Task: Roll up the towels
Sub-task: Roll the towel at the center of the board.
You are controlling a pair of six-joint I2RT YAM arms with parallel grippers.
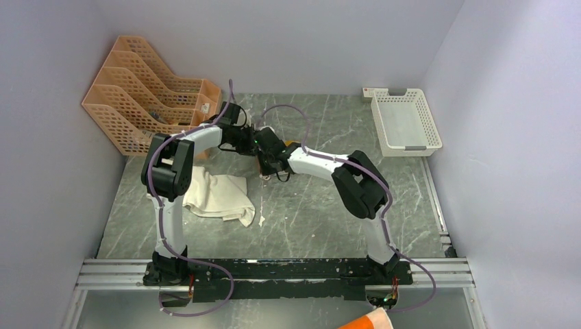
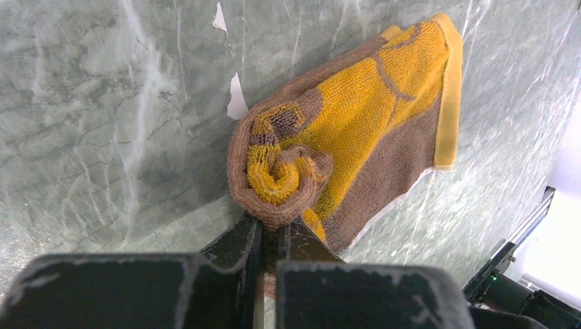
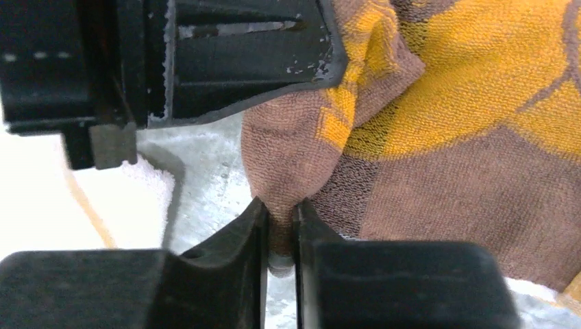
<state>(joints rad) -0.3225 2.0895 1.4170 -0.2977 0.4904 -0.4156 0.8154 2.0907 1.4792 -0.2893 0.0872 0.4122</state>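
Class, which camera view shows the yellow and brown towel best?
The left wrist view: the towel shows nearly whole, its rolled end and flat rest. The right wrist view shows only a pinched fold and part of the flat rest up close; the top view barely shows it.

The left arm rises from its base, bends at the elbow and reaches forward and to the right. The right arm folds at its elbow and reaches forward and to the left, so both wrists meet near the middle. The left gripper is pinched tight on the rolled end of the brown-and-yellow towel. The right gripper clamps a brown fold of it, just beside the left gripper.
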